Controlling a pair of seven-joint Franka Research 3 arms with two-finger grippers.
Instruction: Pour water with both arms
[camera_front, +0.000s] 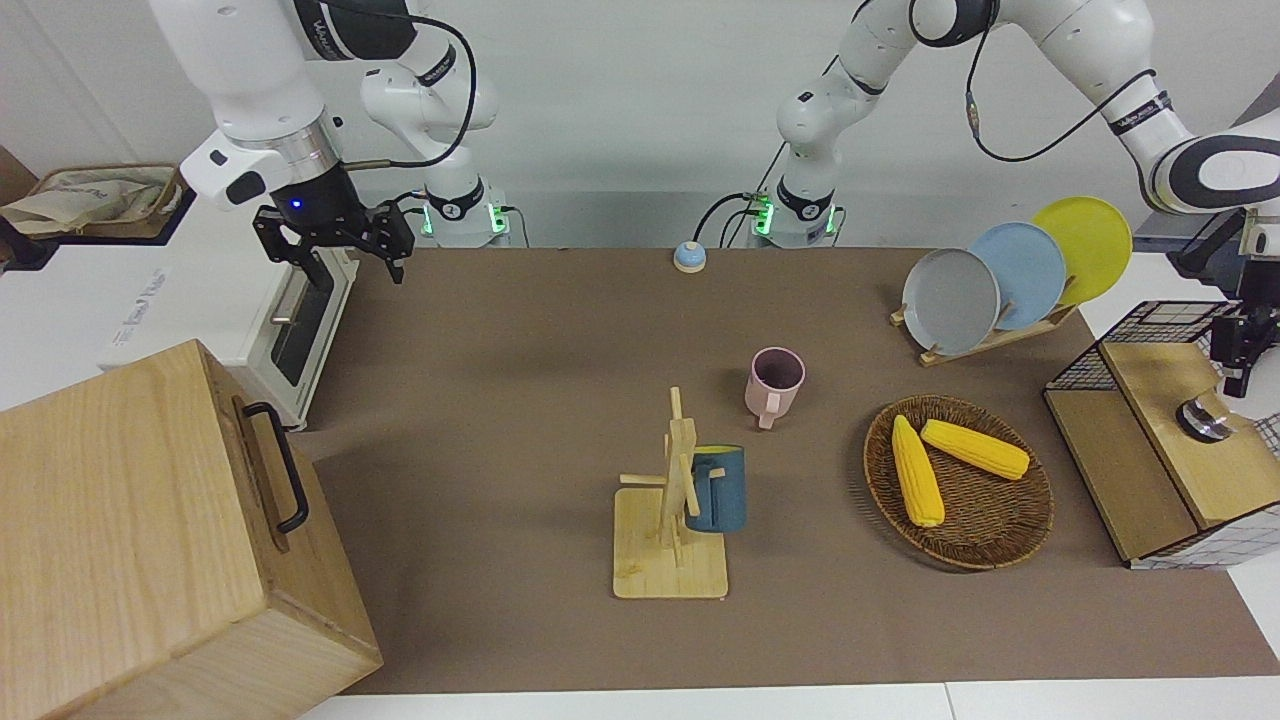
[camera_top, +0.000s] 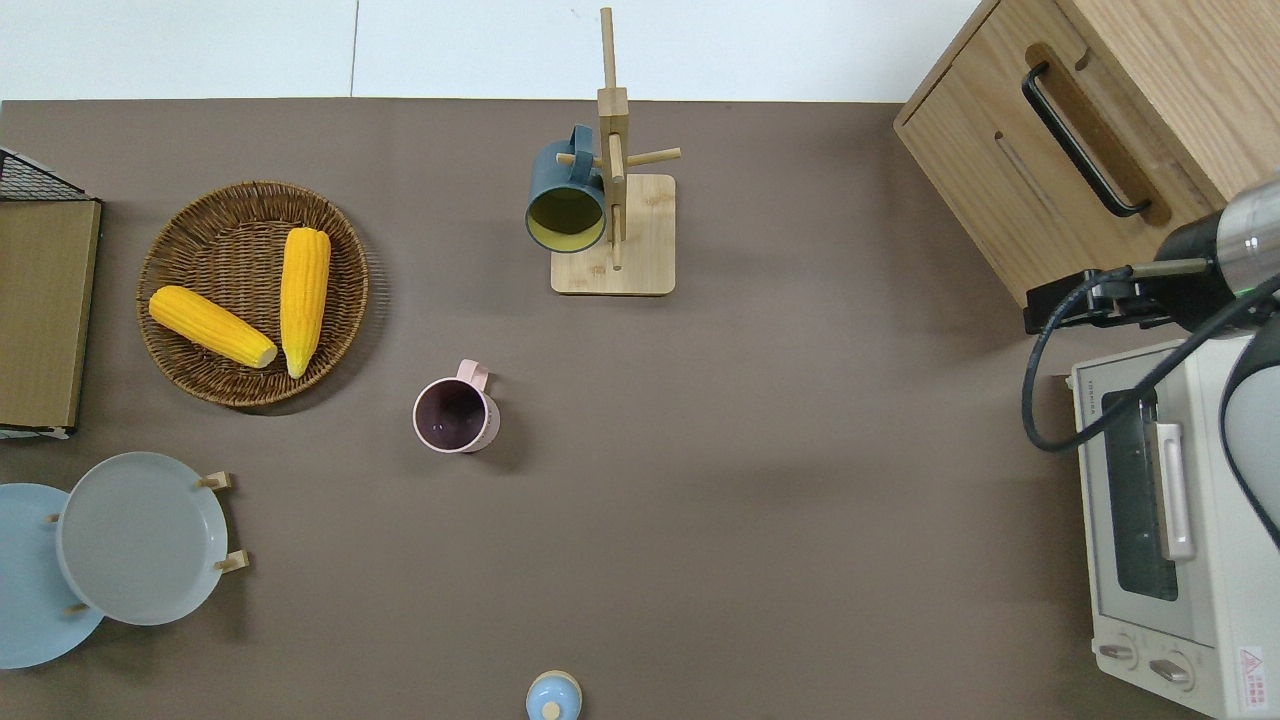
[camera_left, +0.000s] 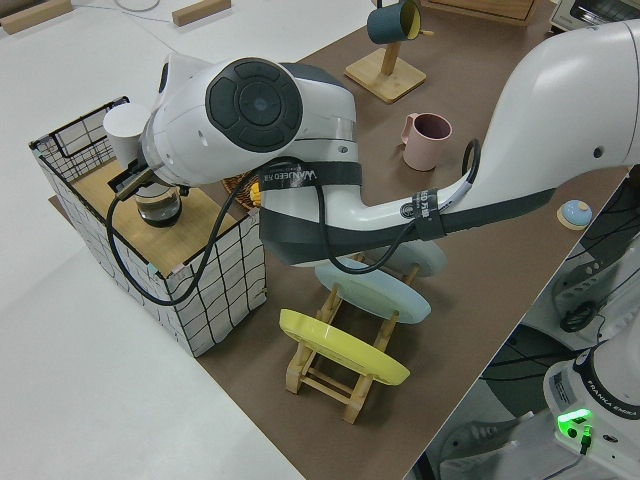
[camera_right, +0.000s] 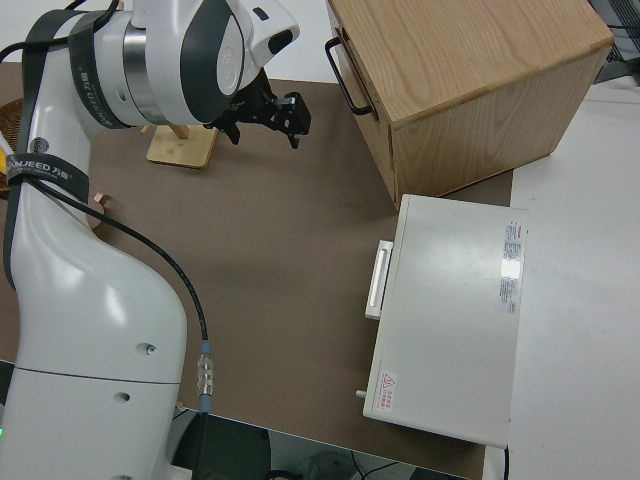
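Left gripper (camera_front: 1238, 372) just above glass vessel (camera_front: 1204, 420) on wire crate's (camera_front: 1150, 320) wooden shelf (camera_front: 1175, 440); finger state unclear. Pink mug (camera_front: 775, 381) mid-table, well apart. Right arm parked, fingers spread.

Robot lab bench staged as a mock kitchen. Two white arms (camera_front: 250, 90) bolted at the worktop (camera_front: 520, 330) edge, cabling exposed, bare white walls. Kitchen props laid on a brown mat: toaster oven (camera_top: 1170, 540), plate rack (camera_front: 1000, 335), mug tree (camera_front: 672, 500), basket (camera_front: 985, 525) of corn, wooden cabinet (camera_front: 150, 540).
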